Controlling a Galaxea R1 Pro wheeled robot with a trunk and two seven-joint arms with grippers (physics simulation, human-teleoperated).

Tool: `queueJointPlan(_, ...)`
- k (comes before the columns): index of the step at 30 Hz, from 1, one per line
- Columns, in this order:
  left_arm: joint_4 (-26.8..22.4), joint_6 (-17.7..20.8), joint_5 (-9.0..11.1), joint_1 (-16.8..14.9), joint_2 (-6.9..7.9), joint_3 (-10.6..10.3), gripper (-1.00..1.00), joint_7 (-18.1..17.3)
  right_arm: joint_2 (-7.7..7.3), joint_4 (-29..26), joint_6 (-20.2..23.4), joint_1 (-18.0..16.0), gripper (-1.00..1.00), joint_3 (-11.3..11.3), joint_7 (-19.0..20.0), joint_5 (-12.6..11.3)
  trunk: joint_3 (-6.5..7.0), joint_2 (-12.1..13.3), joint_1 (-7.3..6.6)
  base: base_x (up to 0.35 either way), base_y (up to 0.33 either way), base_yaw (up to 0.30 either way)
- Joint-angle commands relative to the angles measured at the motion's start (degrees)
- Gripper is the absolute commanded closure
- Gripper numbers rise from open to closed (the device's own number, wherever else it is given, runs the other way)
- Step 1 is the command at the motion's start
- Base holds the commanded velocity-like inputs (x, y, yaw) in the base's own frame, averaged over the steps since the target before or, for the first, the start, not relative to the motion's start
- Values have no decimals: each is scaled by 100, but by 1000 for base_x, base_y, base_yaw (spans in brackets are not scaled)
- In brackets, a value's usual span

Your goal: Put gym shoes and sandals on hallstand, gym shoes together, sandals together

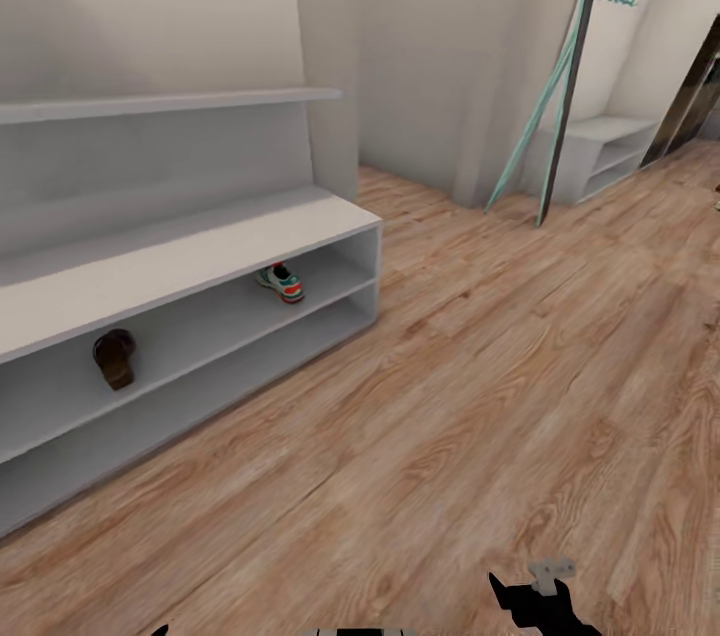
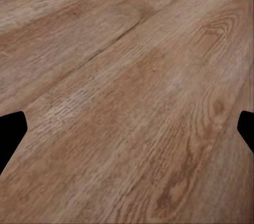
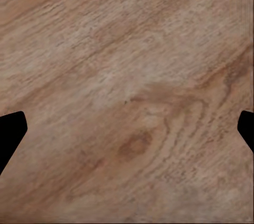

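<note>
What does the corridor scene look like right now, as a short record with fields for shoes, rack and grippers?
hallstand: pale grey, bench top over two open shelves
sandal: one, upper open shelf
gym shoe: one, same shelf, apart from the sandal
corridor floor: wood planks
left gripper: open, over floor
right gripper: open, over floor

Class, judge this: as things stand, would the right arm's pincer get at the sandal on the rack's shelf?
Probably not yet: the right pincer hangs over bare floor, well apart from the sandal.
</note>
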Motion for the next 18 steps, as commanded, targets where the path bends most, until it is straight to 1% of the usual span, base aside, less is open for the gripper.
queueJointPlan(1,6,-7,18,-1,0,19,-100,-42,-1,7,-16,-5,-100,46,26,-61,-4,-2,-1,0,0,-282)
queueJointPlan(18,2,-8,43,5,6,19,-100,-73,-1,4,-16,-3,-100,40,26,-61,-4,-2,-1,0,0,-282)
